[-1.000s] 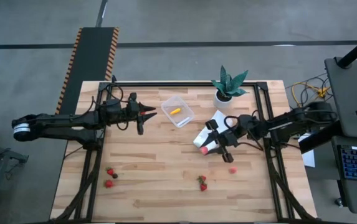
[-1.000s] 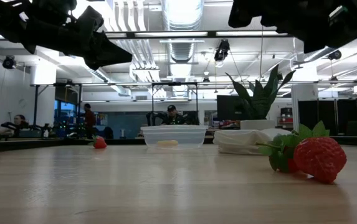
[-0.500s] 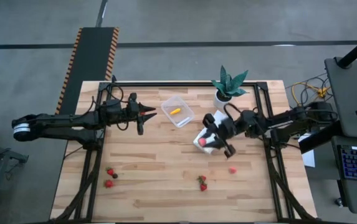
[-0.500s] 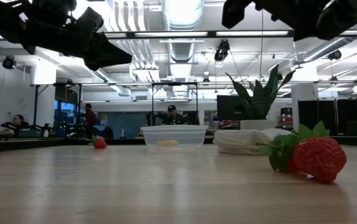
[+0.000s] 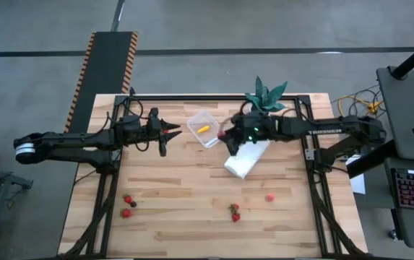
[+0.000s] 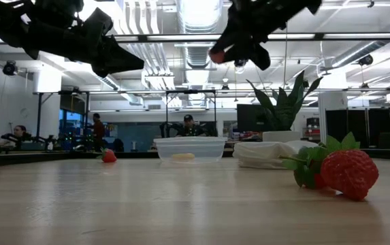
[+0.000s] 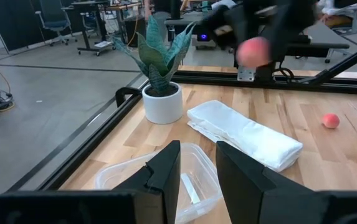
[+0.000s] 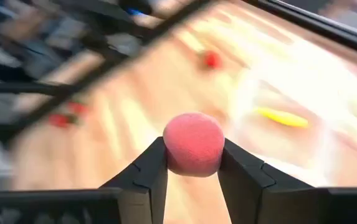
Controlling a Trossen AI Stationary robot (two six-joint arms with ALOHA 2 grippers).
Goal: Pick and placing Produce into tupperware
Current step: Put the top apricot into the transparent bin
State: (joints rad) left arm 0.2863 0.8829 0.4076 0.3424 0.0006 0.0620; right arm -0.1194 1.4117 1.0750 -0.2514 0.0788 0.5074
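The tupperware [image 5: 205, 128] is a clear tub at the table's far middle, with a yellow piece [image 5: 203, 129] lying in it. My right gripper [image 5: 223, 134] hovers just right of the tub, shut on a round pink piece of produce [image 8: 194, 144], which the low view shows high above the table [image 6: 216, 56]. My left gripper [image 5: 179, 131] waits left of the tub, fingers a little apart with nothing between them [image 7: 198, 177]. Loose strawberries lie on the wood at the near left [image 5: 126, 206] and near middle [image 5: 234, 211]. A pink piece [image 5: 269, 196] lies to the near right. My right gripper pinches the round pink piece by two opposite sides [image 8: 169, 149] between its two fingertips. The fingers come from the table's right, slanting downward. The piece is lifted clear of the table, beside the tub's right edge.
A folded white cloth [image 5: 246, 157] lies right of the tub, below my right arm. A potted plant [image 5: 264, 97] stands at the far edge behind it. A black frame rail [image 5: 214, 97] runs along the table's far edge. People show in the room beyond [image 6: 186, 124].
My right gripper has moved from the near end of the white cloth and swung toward the far left, up to the tub's right side. It rolled and tipped up from pointing steeply down, carrying the pink piece along. My left arm kept still.
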